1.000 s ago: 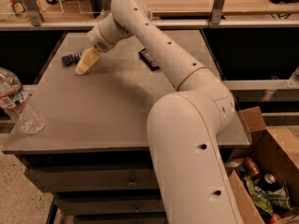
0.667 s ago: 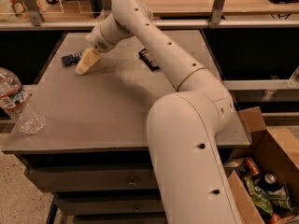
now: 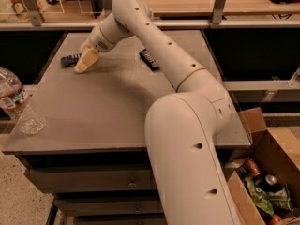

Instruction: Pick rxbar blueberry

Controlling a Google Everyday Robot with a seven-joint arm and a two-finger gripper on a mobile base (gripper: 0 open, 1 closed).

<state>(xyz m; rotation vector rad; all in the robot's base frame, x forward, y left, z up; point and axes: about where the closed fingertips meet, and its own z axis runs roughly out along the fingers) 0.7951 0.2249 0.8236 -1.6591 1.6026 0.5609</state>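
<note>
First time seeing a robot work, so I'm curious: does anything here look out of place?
The clear plastic water bottle seems tipped over at the grey table's left edge. Otherwise fine: the robot's hand is beside the dark blue snack bar.

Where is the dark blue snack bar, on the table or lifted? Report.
On: the blue bar lies flat on the grey table, gripper beside it.

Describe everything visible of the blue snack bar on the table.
The blue snack bar is small, flat and rectangular, in a dark blue wrapper with pale markings. It lies flat on the grey table near its far left corner. The gripper, low over the table, hides one end of it; whether they touch cannot be told.
</note>
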